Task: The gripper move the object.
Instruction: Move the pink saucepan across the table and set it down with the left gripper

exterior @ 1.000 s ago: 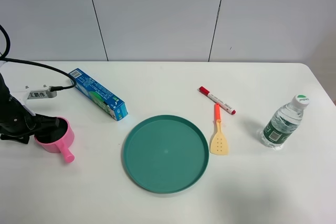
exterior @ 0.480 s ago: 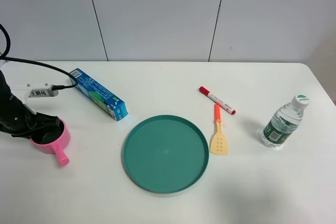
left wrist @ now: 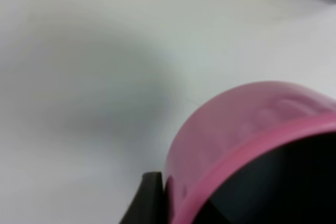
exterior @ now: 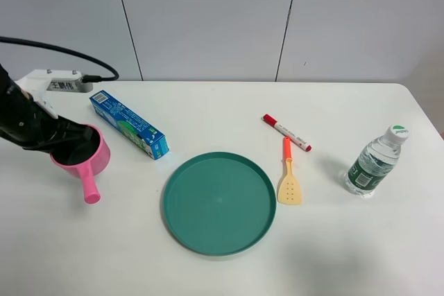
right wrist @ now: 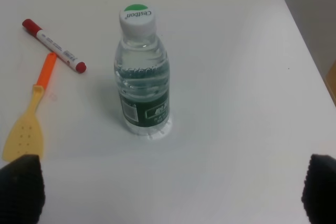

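Note:
My left gripper is shut on the rim of the pink toy saucepan at the left of the table. The pan hangs tilted above the table, its short pink handle pointing toward the front edge and its dark inside showing. In the left wrist view the pan's pink wall fills the lower right of the frame, blurred, with one black fingertip against its outside. My right gripper is open and empty, its fingers wide apart over bare table in front of the water bottle. It does not show in the exterior view.
A blue toothpaste box lies just right of the pan. A large teal plate sits mid-table. A yellow spatula, a red marker and the water bottle are to the right. A white labelled box with cable rides on the left arm.
The left gripper has lifted the saucepan off the table and carried it back and slightly right, toward the blue box. The white labelled box rose with the arm.

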Controlling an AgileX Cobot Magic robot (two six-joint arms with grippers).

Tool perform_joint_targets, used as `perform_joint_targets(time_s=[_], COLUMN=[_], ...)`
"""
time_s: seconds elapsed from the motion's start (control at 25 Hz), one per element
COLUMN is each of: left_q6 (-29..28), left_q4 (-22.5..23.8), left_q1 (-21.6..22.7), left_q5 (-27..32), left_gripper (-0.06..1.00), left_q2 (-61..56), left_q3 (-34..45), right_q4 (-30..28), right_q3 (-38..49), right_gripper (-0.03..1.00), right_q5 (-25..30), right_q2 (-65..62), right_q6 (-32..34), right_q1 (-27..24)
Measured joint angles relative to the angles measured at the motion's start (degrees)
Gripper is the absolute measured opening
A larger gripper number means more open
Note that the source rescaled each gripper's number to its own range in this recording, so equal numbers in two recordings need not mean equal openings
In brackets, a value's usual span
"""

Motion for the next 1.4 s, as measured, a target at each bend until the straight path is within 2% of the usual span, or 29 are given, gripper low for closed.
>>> perform_joint_targets(time_s=[0.16, 0.4, 0.68, 0.96, 1.12, 1.4], left_q6=[-0.93, -1.3, -1.27, 0.53, 5.56, 10.33], left_q4=[-0.79, -1.14, -1.21, -1.15, -1.15, -1.15], left_q1=[-4.56, -10.93, -15.06, -15.97, -16.34, -16.66], left_q5=[6.22, 10.65, 14.26, 15.55, 15.92, 16.84], left_gripper=[0.0, 0.0, 0.0, 0.0, 0.0, 0.0], left_q2=[-0.42, 2.62, 12.48, 23.76, 30.42, 39.69], left_q3=[-7.53, -19.73, -33.12, -46.01, -52.72, -61.37], right_q4=[0.0, 0.0, 0.0, 0.0, 0.0, 0.0], right_q3=[0.0, 0.0, 0.0, 0.0, 0.0, 0.0], right_gripper=[1.0, 1.0, 1.0, 1.0, 1.0, 1.0], right_q5=[0.0, 0.0, 0.0, 0.0, 0.0, 0.0], right_q2=[0.0, 0.0, 0.0, 0.0, 0.0, 0.0], right_q6=[0.0, 0.0, 0.0, 0.0, 0.0, 0.0], right_q1=[0.0, 0.0, 0.0, 0.0, 0.0, 0.0])
